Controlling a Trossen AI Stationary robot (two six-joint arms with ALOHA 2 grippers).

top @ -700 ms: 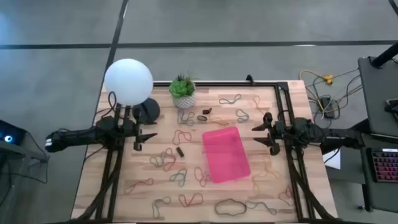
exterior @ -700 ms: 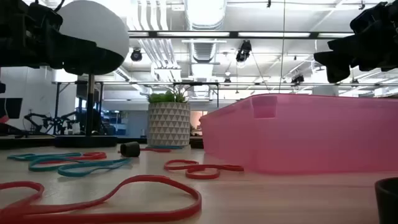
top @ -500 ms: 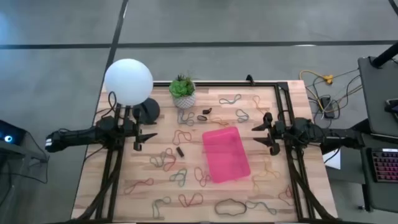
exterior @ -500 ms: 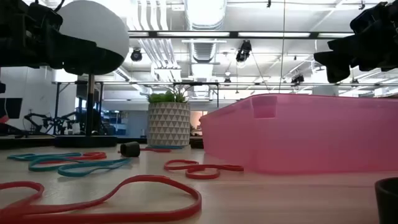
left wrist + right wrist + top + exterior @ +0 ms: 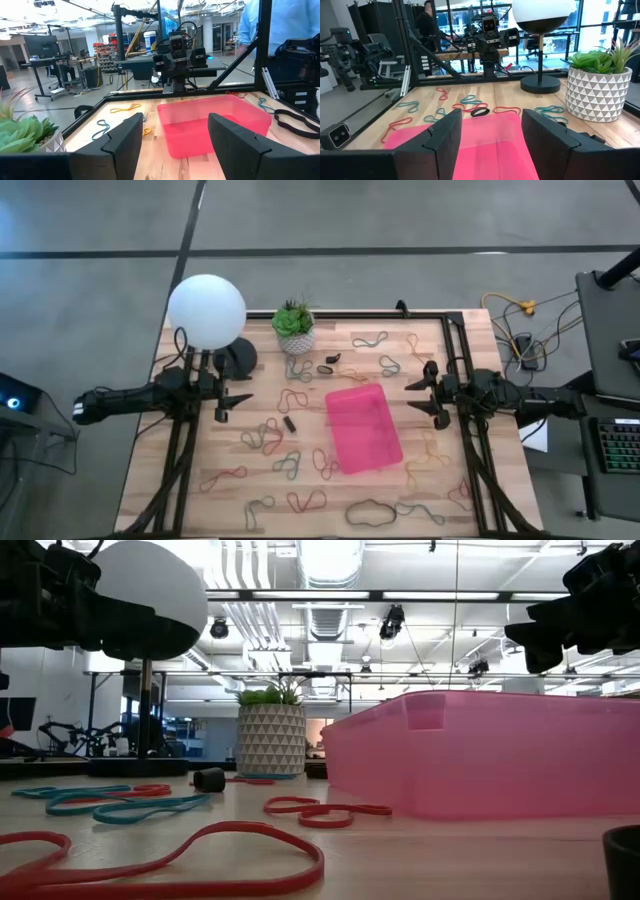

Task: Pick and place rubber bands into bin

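The pink bin stands on the wooden table, right of the middle; it also shows in the low view. Rubber bands in several colours lie flat on the table all around it, such as a red one near the front and teal ones. My left gripper hovers open over the table's left side, its fingers empty. My right gripper hovers open over the right side, just right of the bin, its fingers empty.
A white patterned plant pot and a lamp with a white globe on a black base stand at the far left. A small black cylinder lies left of the bin. People stand beyond the table in the wrist views.
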